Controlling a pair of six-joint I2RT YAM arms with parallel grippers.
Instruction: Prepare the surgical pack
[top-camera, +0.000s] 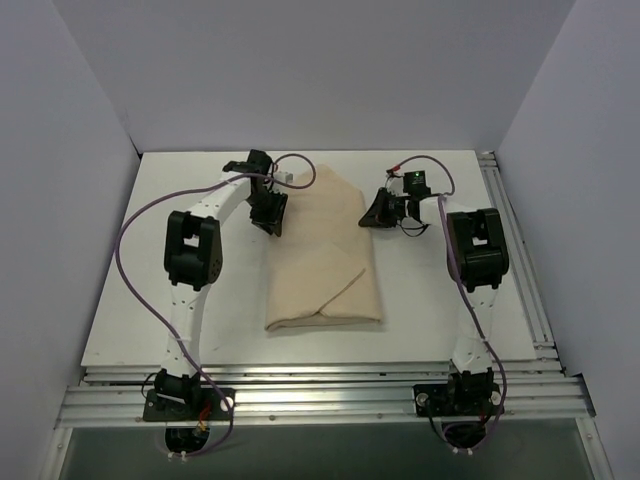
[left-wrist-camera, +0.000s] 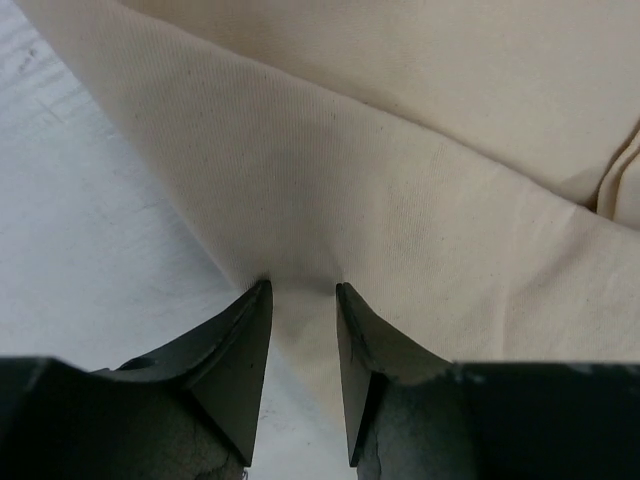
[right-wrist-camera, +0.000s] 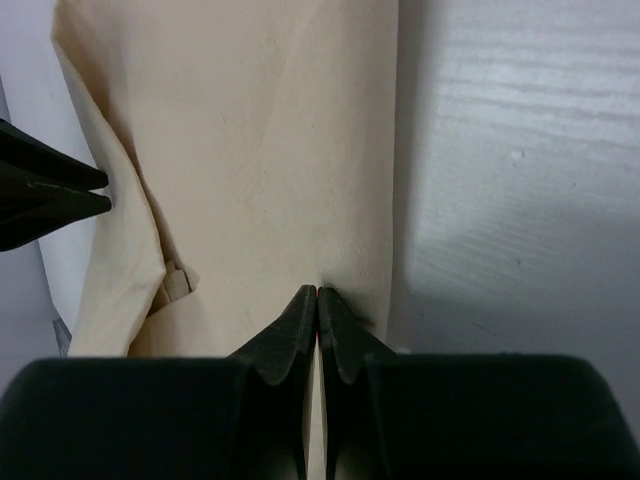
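- The surgical pack (top-camera: 322, 265) lay as a folded tan cloth bundle in the middle of the white table (top-camera: 440, 320); its near end was squared off and its far end ran to a slanted flap; from above you saw only cloth.
- Your left gripper (left-wrist-camera: 303, 288) sat at the bundle's far left corner; its jaws stood partway apart with the cloth lying smooth beneath the tips; no creases ran out from them, so it did not read as a pinch.
- Your right gripper (right-wrist-camera: 317, 292) sat at the bundle's far right edge, across from the left one; its jaws were closed tight, tip against tip, right at the cloth beside its edge; whether a layer was caught between them, I could not tell.
- In the right wrist view the left fingers (right-wrist-camera: 55, 190) showed at the cloth's opposite edge; the two grippers were well apart, with the width of the bundle between them.
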